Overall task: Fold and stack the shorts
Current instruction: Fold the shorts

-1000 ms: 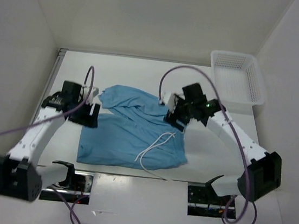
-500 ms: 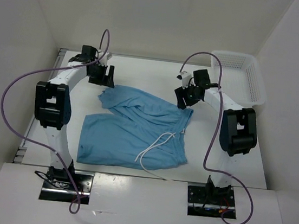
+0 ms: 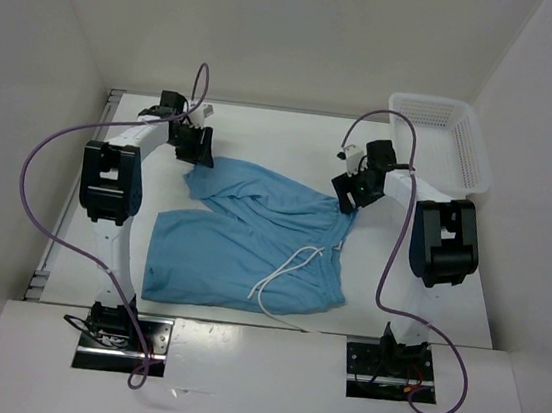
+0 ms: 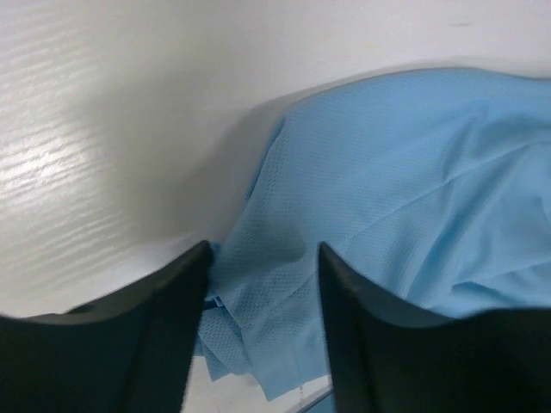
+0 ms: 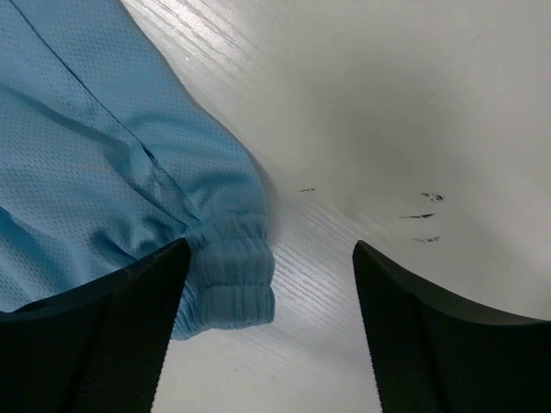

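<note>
The light blue shorts (image 3: 242, 238) lie spread on the white table, with the white drawstring (image 3: 286, 268) trailing over the near right part. My left gripper (image 3: 199, 153) is open at the far left corner; in the left wrist view the cloth (image 4: 387, 172) runs between its fingers (image 4: 138, 335), and the gripper (image 4: 263, 288) is not pinching it. My right gripper (image 3: 350, 197) is open at the far right corner. In the right wrist view the gathered waistband end (image 5: 228, 275) lies beside the left finger of the wide-open gripper (image 5: 271, 297).
A white mesh basket (image 3: 441, 136) stands at the far right corner of the table. White walls close in the table on three sides. Purple cables loop above both arms.
Both arms swung from the shorts' mid sides out to its far corners, then dropped closer to the cloth. The far part of the shorts still lies as it did before.
</note>
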`<act>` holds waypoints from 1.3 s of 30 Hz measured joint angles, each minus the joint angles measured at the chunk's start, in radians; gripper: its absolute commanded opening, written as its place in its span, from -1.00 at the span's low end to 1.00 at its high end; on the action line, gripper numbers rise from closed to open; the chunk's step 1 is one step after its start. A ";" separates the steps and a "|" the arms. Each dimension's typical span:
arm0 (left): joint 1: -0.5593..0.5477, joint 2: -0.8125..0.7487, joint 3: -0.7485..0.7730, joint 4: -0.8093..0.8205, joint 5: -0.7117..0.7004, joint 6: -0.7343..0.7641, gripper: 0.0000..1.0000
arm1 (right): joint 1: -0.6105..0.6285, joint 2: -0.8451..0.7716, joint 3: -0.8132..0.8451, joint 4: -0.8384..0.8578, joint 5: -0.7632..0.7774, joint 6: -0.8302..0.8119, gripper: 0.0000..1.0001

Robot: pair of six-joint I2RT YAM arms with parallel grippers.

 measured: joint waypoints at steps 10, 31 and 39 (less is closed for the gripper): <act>-0.014 0.011 0.010 -0.004 0.078 -0.004 -1.00 | 0.000 0.000 0.000 -0.079 -0.108 -0.129 -0.51; 0.065 -0.433 0.013 -0.040 0.027 -0.001 -1.00 | 0.062 -0.110 0.233 -0.064 -0.106 -0.108 -1.00; 0.054 -0.690 -0.625 -0.117 -0.060 0.001 -0.12 | 0.200 -0.197 0.008 -0.079 -0.102 -0.169 -1.00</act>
